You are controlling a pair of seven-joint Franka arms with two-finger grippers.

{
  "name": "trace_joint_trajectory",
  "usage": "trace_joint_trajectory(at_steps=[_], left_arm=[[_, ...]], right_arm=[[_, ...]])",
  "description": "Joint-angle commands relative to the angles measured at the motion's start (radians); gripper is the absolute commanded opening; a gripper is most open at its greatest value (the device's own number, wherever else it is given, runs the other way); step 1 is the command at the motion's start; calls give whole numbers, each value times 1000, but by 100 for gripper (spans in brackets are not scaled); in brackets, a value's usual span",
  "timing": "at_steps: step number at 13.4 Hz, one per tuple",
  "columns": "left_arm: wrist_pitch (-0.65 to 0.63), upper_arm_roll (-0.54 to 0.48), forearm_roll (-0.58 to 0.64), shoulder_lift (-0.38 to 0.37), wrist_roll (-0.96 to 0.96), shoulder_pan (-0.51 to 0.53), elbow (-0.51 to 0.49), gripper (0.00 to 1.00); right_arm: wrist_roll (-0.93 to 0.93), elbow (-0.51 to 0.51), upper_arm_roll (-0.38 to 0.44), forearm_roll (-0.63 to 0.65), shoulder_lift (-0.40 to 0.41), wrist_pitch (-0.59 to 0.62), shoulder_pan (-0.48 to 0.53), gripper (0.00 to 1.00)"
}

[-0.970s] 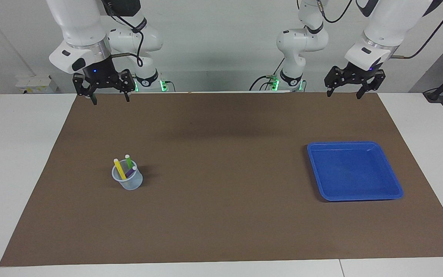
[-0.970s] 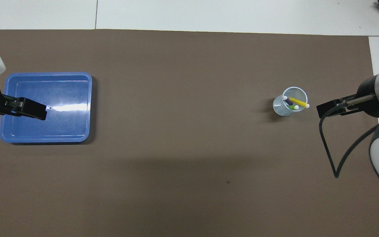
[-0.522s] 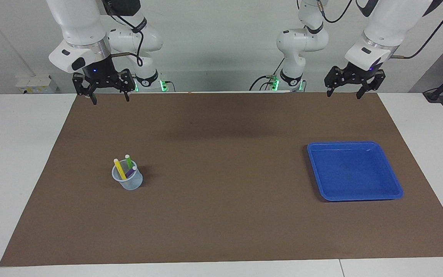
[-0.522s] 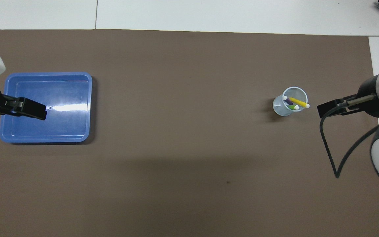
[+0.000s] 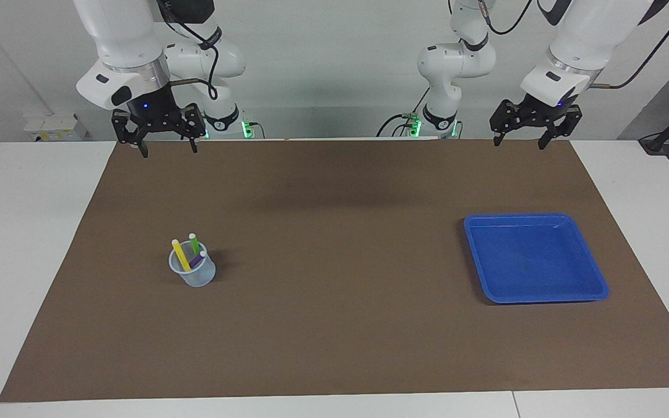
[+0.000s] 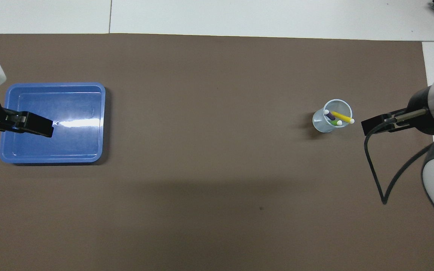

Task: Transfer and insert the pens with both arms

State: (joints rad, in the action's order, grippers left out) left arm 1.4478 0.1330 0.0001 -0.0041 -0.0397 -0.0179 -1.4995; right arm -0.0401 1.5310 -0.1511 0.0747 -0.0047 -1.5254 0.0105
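A: Nearest the robots?
B: Both grippers, raised over the robots' edge of the brown mat (image 5: 334,325). Right gripper (image 5: 167,150) at the right arm's end, fingers spread wide, holding nothing. Left gripper (image 5: 519,141) at the left arm's end, likewise spread and empty.

A: Farther out?
B: Clear plastic cup (image 5: 193,270) standing upright on the mat, toward the right arm's end. Blue tray (image 5: 593,273) toward the left arm's end, well apart from the cup, at about the same distance from the robots.

A: And the pens?
B: All three in the cup, leaning, pale ends up. Yellow pen (image 5: 180,255) sticking out highest, tilted toward the right arm's end. Green pen (image 5: 194,243) beside it, on the side nearer the robots. Purple pen (image 5: 198,259) lowest, mostly sunk inside.

A: Seen from overhead?
B: Same trio: yellow pen (image 6: 341,117) lying across the rim, purple (image 6: 329,115) and green (image 6: 336,122) tucked within the cup (image 6: 319,122). Left gripper covering part of the tray (image 6: 89,156), though hanging well above the mat.
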Motion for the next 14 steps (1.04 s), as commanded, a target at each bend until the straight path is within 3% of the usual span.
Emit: trace_joint_trajectory(at_steps=[1, 6, 14], left_arm=[[-3, 1, 15, -27, 7, 3, -28, 100], [-3, 0, 15, -27, 7, 3, -28, 100], [-3, 2, 15, -27, 7, 3, -28, 100]], right_arm=[[20, -8, 4, 14, -1, 7, 2, 100], [82, -9, 16, -65, 2, -6, 14, 100], [83, -9, 21, -62, 0, -12, 8, 100]])
